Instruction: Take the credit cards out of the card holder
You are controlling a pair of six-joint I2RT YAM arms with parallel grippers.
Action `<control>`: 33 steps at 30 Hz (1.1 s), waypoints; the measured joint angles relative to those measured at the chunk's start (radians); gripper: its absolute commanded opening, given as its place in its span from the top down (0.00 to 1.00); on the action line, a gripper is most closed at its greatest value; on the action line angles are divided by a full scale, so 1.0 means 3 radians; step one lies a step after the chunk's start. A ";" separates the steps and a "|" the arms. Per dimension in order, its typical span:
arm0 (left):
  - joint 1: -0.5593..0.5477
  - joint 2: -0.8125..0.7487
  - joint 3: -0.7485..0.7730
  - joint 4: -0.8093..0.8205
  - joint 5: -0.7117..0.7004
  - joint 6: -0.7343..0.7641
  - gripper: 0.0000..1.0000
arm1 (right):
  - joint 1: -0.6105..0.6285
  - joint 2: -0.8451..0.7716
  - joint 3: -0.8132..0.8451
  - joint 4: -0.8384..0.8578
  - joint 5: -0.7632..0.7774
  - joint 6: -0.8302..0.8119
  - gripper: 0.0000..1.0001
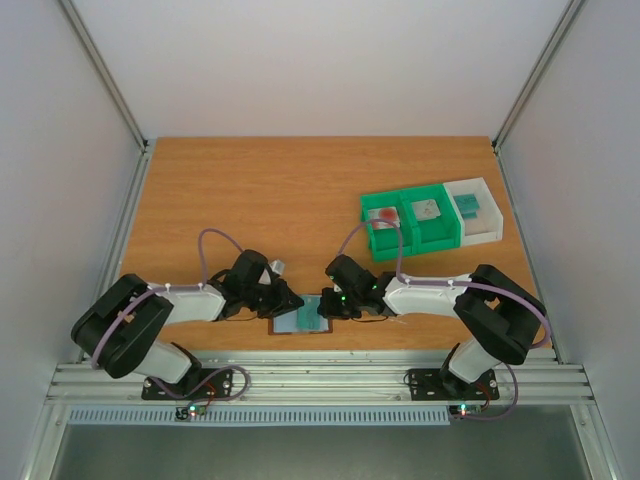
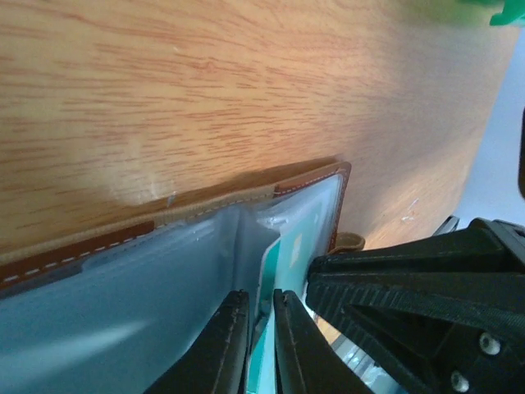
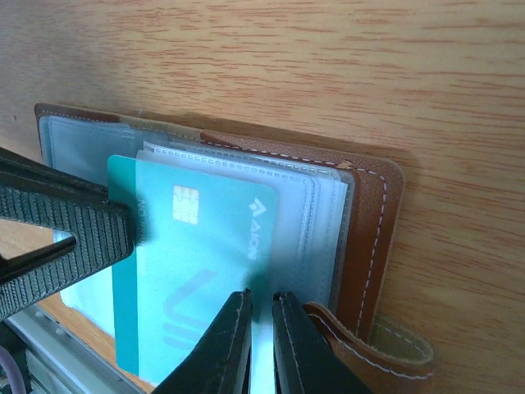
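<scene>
I note left claw closing on teal chip card (image 3: 197, 263) to draw it from brown leather bifold holder (image 3: 373, 205); right claw narrow, presumably bracing, grip unconfirmed.

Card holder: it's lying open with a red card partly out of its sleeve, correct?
Only the colour is wrong. The card holder lies open, but the card partly out of its sleeve is teal, not red. The right wrist view shows it plainly.
</scene>
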 measured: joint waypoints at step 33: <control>0.0074 -0.1554 -0.0014 -0.1106 -0.0627 0.0069 1.00 | 0.0003 -0.0802 -0.0253 0.0308 -0.0098 0.0197 0.60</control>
